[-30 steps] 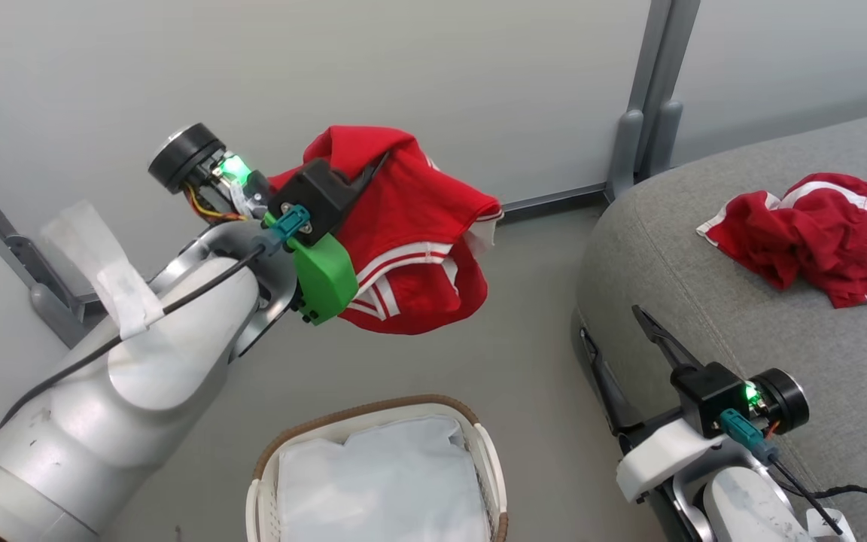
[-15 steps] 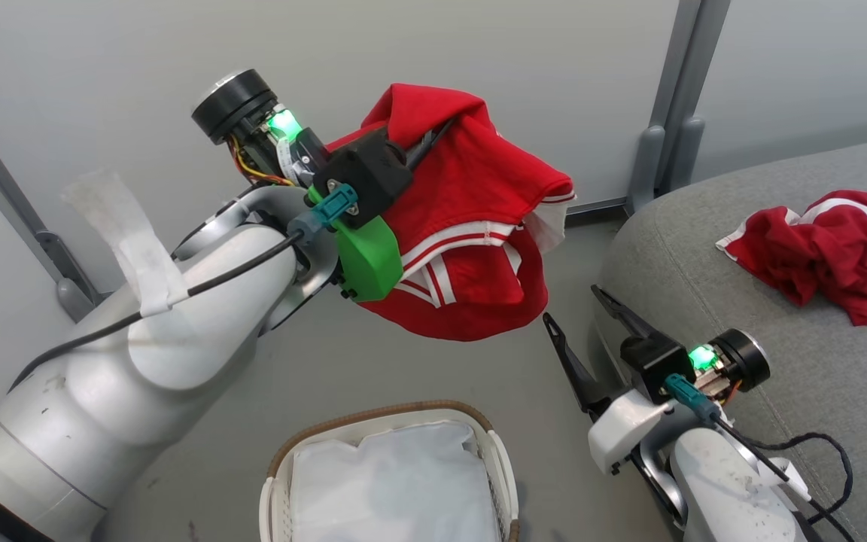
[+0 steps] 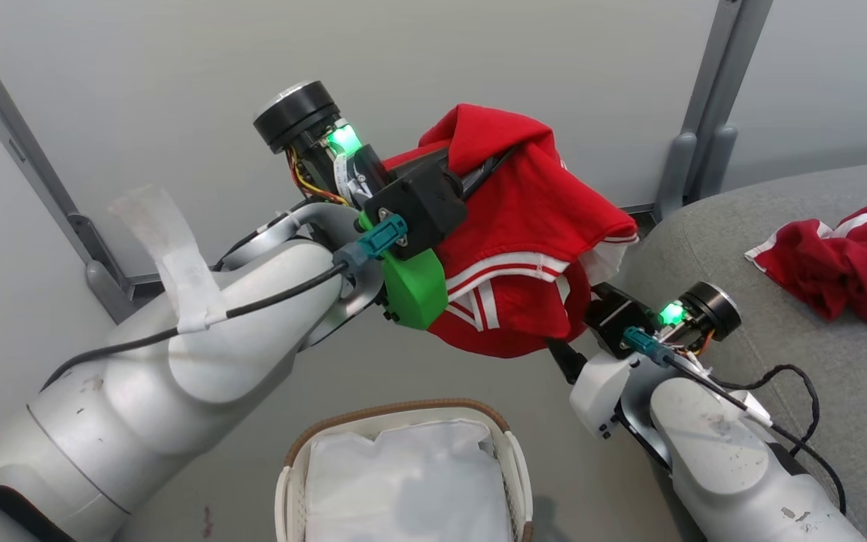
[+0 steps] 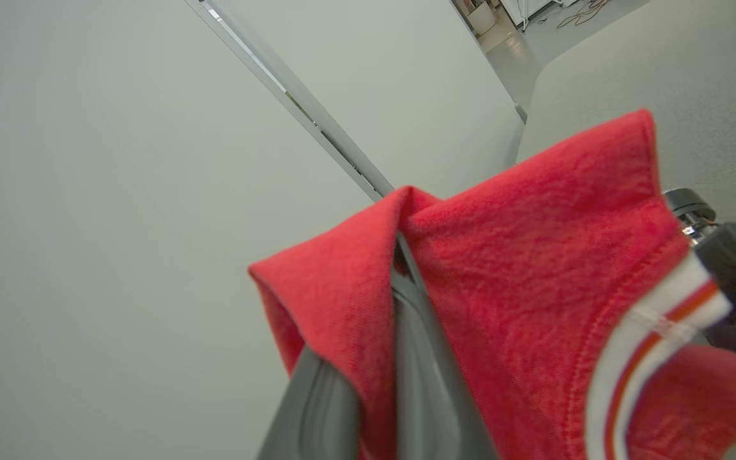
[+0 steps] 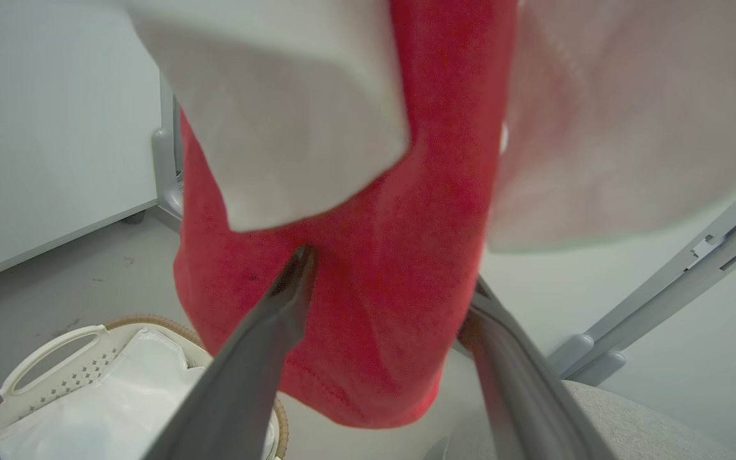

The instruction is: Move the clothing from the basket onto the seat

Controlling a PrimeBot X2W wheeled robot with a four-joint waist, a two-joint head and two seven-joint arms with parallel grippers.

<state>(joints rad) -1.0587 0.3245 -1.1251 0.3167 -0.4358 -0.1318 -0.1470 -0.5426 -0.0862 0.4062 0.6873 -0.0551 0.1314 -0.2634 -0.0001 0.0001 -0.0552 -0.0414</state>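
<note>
My left gripper [image 3: 490,162] is shut on a red garment with white stripes [image 3: 531,241], which hangs in the air between the basket and the seat. In the left wrist view the shut fingers [image 4: 416,332] pinch a fold of this clothing [image 4: 534,255]. My right gripper [image 3: 573,339] is open at the garment's lower edge. In the right wrist view its gripper [image 5: 390,275] stands with one finger on each side of the hanging red cloth [image 5: 355,300]. A second red garment [image 3: 847,263] lies crumpled on the grey seat [image 3: 780,376].
The white basket with a brown rim [image 3: 373,412] stands on the floor below, holding its white liner [image 3: 403,482]; it also shows as the basket [image 5: 48,364] at the right wrist view's lower left. Grey wall panels and metal posts [image 3: 704,135] stand behind.
The left arm has carried the red garment rightwards toward the seat. The right gripper has swung left from the seat's edge to the garment's lower part. The head camera has shifted too.
</note>
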